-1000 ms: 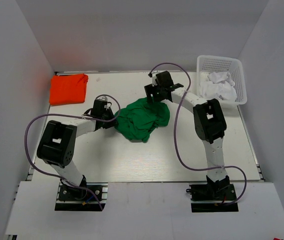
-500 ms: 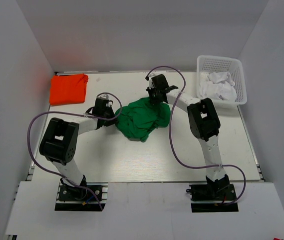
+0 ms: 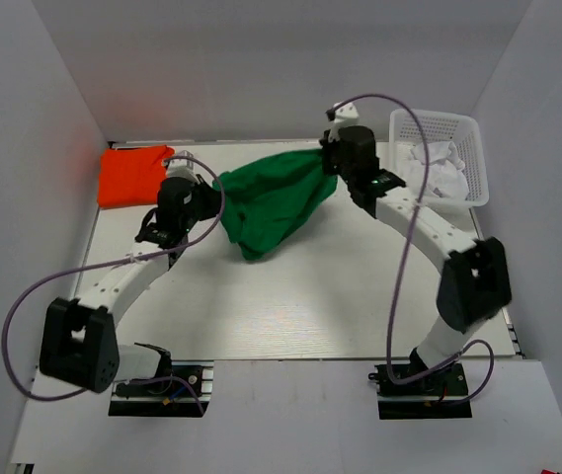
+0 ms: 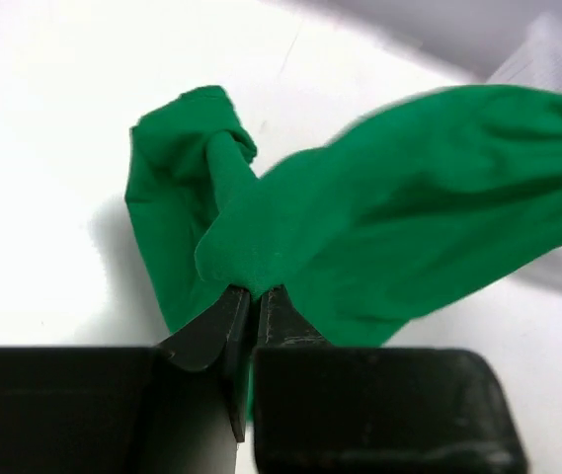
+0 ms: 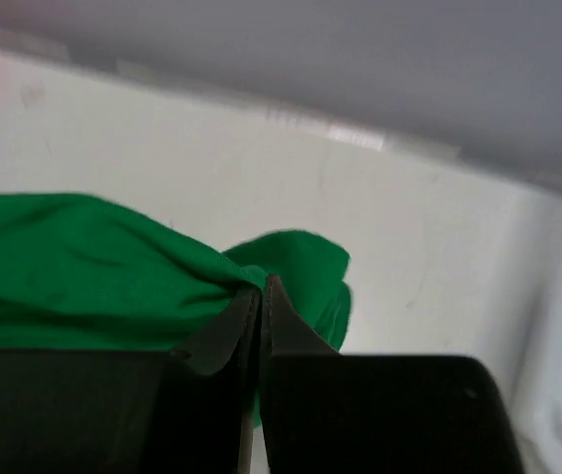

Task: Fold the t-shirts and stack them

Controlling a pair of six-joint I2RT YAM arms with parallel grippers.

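Note:
The green t-shirt (image 3: 273, 202) hangs stretched between both grippers above the middle of the table, its lower part sagging toward the tabletop. My left gripper (image 3: 211, 186) is shut on its left edge; the pinched cloth (image 4: 251, 267) bunches just above the fingertips. My right gripper (image 3: 328, 158) is shut on the shirt's right edge (image 5: 211, 267). The orange-red t-shirt (image 3: 132, 175) lies folded flat at the back left corner, left of the left gripper.
A white mesh basket (image 3: 468, 128) with white cloth (image 3: 437, 168) in it stands at the back right, close to the right arm. Grey walls close in the table (image 3: 290, 316) on three sides.
Both grippers closed on the green shirt where it lay crumpled, then lifted it and pulled apart. The shirt now hangs spread between them, further back than before.

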